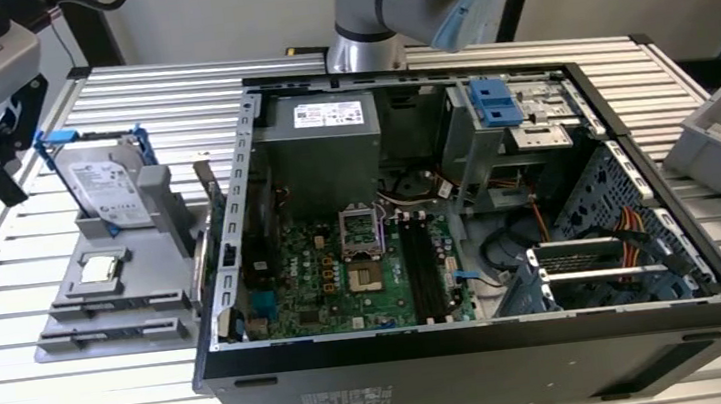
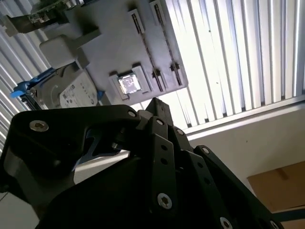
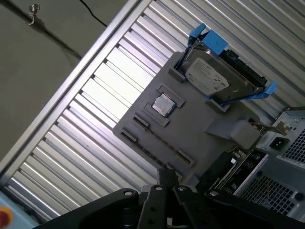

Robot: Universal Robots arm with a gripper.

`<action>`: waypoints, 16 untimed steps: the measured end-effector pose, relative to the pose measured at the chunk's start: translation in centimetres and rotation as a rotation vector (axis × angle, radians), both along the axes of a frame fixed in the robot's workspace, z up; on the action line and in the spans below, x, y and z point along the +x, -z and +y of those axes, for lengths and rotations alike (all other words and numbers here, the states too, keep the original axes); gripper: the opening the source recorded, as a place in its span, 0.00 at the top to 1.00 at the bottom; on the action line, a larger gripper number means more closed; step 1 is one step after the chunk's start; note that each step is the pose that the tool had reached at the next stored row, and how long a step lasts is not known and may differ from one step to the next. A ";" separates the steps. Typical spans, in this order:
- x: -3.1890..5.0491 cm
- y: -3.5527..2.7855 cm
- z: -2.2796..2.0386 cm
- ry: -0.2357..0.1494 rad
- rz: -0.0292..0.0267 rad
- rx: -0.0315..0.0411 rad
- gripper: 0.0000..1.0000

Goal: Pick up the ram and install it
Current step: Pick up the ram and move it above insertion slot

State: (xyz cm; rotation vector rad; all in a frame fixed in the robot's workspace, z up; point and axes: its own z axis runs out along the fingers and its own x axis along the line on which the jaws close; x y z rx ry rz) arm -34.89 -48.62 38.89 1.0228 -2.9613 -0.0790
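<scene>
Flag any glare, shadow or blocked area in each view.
Second wrist view: glare washes the slatted table white, and the dark pincer blocks much of the frame. First wrist view: a bright patch lies on the slats beside the gray holder, and the processor chip glints. Exterior view: the light is even, with the inside of the computer case in shade.

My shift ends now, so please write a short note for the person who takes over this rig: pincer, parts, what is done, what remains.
Pincer: shut, empty, hovering near the gray holder on the slatted table.
Ram: seems to stand in the holder's two long slots, untouched.
Done: nothing that shows.
Left: pick-up, and install into the motherboard's black slots.
</scene>
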 end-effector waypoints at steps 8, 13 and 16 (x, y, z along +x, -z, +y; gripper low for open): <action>0.00 0.01 0.00 -0.036 0.0005 0.0000 1.00; 0.00 0.01 0.00 -0.056 0.0009 0.0000 1.00; 0.00 0.01 0.00 -0.067 0.0012 -0.0001 1.00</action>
